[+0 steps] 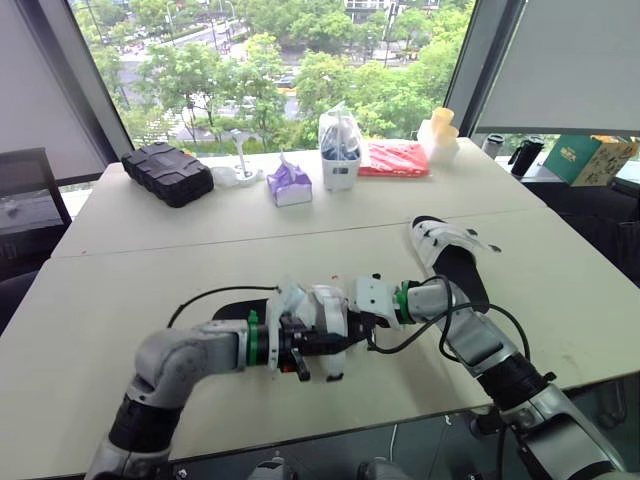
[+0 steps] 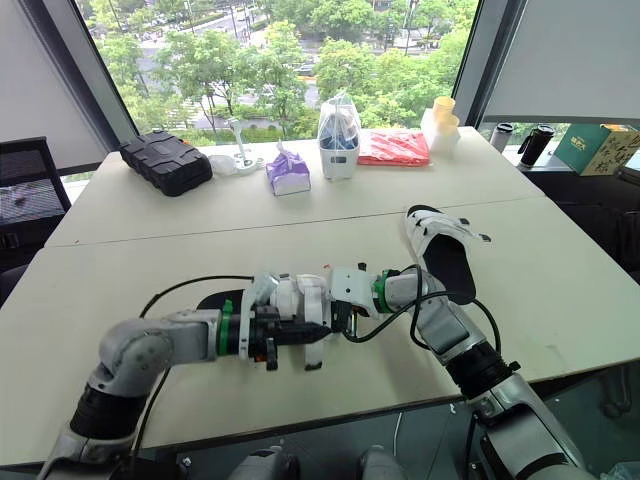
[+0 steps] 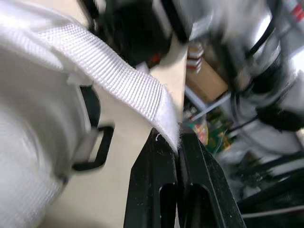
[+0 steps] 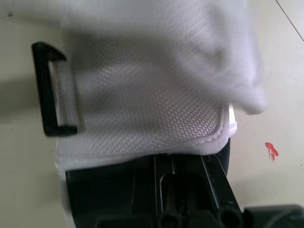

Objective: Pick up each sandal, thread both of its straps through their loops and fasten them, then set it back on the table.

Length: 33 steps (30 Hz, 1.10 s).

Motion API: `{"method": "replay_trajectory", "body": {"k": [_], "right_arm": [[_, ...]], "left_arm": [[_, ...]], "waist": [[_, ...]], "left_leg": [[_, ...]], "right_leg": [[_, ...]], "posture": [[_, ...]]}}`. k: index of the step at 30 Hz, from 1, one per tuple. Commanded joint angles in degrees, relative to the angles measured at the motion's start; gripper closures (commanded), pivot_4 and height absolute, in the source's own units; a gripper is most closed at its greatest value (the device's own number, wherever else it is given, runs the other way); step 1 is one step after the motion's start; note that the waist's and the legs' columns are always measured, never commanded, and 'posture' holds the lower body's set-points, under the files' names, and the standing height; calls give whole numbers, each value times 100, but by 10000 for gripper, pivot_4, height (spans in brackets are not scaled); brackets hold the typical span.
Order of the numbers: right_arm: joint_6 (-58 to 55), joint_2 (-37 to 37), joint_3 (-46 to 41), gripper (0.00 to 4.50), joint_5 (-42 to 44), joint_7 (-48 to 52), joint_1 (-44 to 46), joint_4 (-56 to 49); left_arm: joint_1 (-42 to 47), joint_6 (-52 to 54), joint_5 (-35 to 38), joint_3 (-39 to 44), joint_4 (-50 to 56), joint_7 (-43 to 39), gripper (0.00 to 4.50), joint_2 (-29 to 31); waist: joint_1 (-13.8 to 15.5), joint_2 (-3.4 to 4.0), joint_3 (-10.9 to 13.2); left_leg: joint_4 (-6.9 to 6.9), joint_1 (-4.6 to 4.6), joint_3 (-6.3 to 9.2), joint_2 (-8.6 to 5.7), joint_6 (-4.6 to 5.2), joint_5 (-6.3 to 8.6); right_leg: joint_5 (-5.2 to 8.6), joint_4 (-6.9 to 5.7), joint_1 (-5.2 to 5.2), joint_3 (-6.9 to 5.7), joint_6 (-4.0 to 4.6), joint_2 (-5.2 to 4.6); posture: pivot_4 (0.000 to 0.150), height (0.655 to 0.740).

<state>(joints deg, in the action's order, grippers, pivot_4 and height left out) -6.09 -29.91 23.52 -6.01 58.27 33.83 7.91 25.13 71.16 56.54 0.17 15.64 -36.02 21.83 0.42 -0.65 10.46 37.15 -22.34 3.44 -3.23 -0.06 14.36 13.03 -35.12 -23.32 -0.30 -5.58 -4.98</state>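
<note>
The white sandal (image 1: 320, 318) is held near the front edge of the table (image 1: 150, 275), gripped by the right gripper (image 4: 176, 159), while its strap (image 3: 118, 76), pinched tight by the left gripper (image 3: 178, 148), should be lined up flat with the black loop (image 3: 93, 148) before being pushed through.

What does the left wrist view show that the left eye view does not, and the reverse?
Left wrist view: the left gripper, its fingers shut on the tip of a white woven strap, with a black loop beside it. Left eye view: the second sandal lying farther right, plus a black case and a purple tissue pack near the window. Both: the white sandal between the two arms, and the beige table.
</note>
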Motion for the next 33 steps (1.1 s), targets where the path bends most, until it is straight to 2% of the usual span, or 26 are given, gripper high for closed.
{"method": "replay_trajectory", "body": {"k": [1, 9, 14, 24, 33], "right_arm": [[-85, 17, 242, 45000, -283, 16, -121, 374], [-23, 41, 249, 45000, -290, -20, -91, 448], [-20, 60, 253, 45000, -296, -40, -79, 452], [-87, -22, 235, 45000, -291, -29, -192, 296], [-108, -47, 254, 45000, -346, -11, -215, 240]], "left_arm": [[381, 454, 727, 595, -254, 95, 44551, 5], [950, 682, 995, 1084, -1110, 471, 44551, -101], [830, 82, 203, 486, -1163, 397, 44551, -213], [879, -417, -358, 130, -1493, -83, 44551, -180], [1204, -584, -562, 215, -1975, -341, 44551, -159]], "waist": [[-12, 1, 0], [-39, 0, -1], [-84, 0, -2], [-99, 0, -1], [-95, 0, -1]], "left_leg": [[0, 1, 0, 0, 0, 0], [-4, 2, 0, -1, -6, -3], [-5, 3, -1, -3, -9, -4], [-9, 3, -1, -3, -11, -4], [-10, 2, -1, -3, -11, -4]], "right_leg": [[0, 0, 0, 0, -1, 1], [-6, -3, -2, 1, -8, 8], [-4, -2, 0, 2, -5, 5], [-3, -2, -2, 3, -3, -2], [-3, 0, -2, 2, -4, -2]], "posture": [[1500, 7400], [1500, 7400], [1500, 7400], [1500, 7400], [1500, 7400]]}}
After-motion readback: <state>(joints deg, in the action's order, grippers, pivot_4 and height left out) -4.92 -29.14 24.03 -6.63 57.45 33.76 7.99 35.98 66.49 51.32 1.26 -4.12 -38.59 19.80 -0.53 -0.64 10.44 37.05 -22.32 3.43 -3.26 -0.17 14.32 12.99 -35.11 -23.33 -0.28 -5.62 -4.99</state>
